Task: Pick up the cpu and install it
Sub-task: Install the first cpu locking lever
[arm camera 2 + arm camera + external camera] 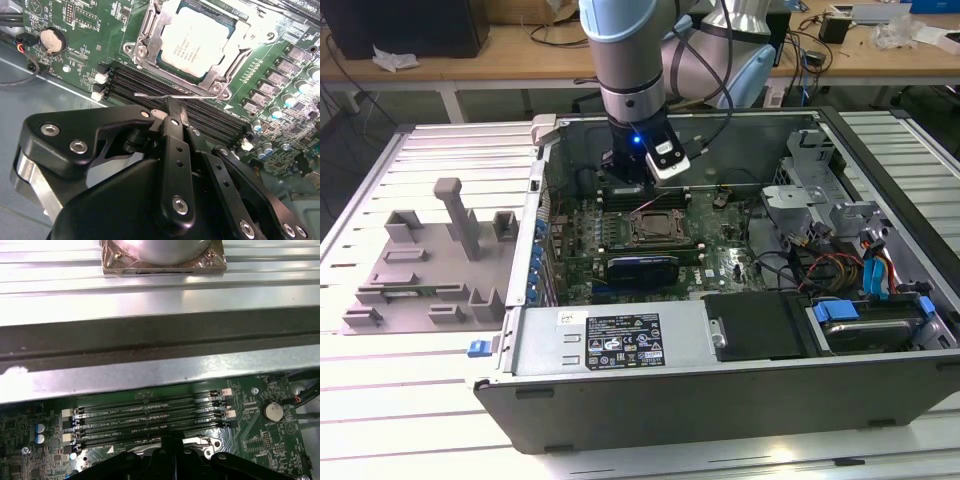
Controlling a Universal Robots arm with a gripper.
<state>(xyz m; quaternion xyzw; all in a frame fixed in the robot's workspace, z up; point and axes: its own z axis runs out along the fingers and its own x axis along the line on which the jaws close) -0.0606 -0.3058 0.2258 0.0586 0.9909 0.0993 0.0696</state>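
Cpu work is centred on an open computer case (pixel 620 345), which is laid on its side on a slatted metal table (pixel 410 400). In the exterior view a grey fixture plate (pixel 420 290) is seen at nine o'clock of the case, just beside its wall. The green motherboard (pixel 720 250) is bedded in the case floor, and the arm (pixel 630 60) is lowered into the case from twelve o'clock.

The gripper (pixel 171 111) is held just above the board, at twelve o'clock of the socket (pixel 655 228) in the exterior view. Its fingers are brought together with no gap visible, right at the thin wire lever (pixel 150 95) of the socket; the lever is not pinched, and whether it is touched cannot be told. The black memory slots (pixel 145 415) are seen between the gripper and the case wall.

The cpu (pixel 197 42) is already seated in the socket, with the metal frame (pixel 145 35) lying around its silver top.

The chip is judged to be light, stiff and smooth, with a fragile underside. It is best taken by two opposite edges and kept level, and the top is best left unpressed.
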